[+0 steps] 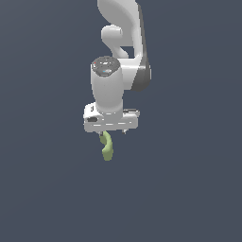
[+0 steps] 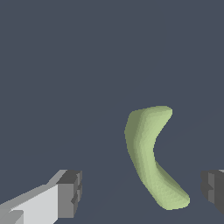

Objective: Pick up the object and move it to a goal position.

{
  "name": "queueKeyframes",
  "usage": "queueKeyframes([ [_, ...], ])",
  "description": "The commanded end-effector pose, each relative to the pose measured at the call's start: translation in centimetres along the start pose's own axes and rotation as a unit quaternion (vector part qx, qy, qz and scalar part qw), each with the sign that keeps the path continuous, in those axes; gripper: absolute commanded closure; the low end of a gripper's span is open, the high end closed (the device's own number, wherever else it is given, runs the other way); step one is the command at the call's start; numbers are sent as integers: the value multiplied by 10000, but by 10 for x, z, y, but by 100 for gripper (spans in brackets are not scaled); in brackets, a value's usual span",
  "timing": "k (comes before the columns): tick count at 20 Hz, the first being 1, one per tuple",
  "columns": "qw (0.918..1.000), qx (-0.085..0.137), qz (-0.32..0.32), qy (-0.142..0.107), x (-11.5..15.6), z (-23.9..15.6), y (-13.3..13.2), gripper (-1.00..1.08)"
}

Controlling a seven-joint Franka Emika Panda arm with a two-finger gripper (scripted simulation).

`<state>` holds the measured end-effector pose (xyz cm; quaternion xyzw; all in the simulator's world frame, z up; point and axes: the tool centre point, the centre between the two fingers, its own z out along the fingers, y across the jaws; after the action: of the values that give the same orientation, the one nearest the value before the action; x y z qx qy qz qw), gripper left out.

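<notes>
The object [image 2: 151, 157] is a small pale olive-green, banana-like curved lump lying on the dark grey floor. In the wrist view it lies between my two fingers, nearer one dark pad [image 2: 213, 189] than the other [image 2: 70, 192], touching neither. My gripper [image 2: 142, 192] is open and empty. In the exterior view the object [image 1: 107, 147] pokes out just below my white gripper [image 1: 112, 132], whose fingertips are mostly hidden behind the hand.
The floor [image 1: 189, 189] is a plain dark grey-blue surface with no other objects, edges or markers in view. The white arm [image 1: 120, 42] rises above the gripper in the exterior view.
</notes>
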<state>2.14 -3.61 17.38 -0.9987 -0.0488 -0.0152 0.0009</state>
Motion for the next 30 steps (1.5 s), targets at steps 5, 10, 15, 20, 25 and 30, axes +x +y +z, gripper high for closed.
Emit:
queueKeyframes([
  [5, 9987, 1, -503, -87, -3, 16, 20, -92],
  [10, 9971, 7, -753, -130, -5, 24, 30, -92],
  [15, 9961, 11, -872, -150, -6, 27, 34, -92],
  [20, 9962, 11, -863, -151, -6, 29, 34, -92],
  [25, 9961, 11, -871, -151, -7, 46, 34, -92],
  [30, 9960, 12, -881, -151, -8, 70, 34, -92],
])
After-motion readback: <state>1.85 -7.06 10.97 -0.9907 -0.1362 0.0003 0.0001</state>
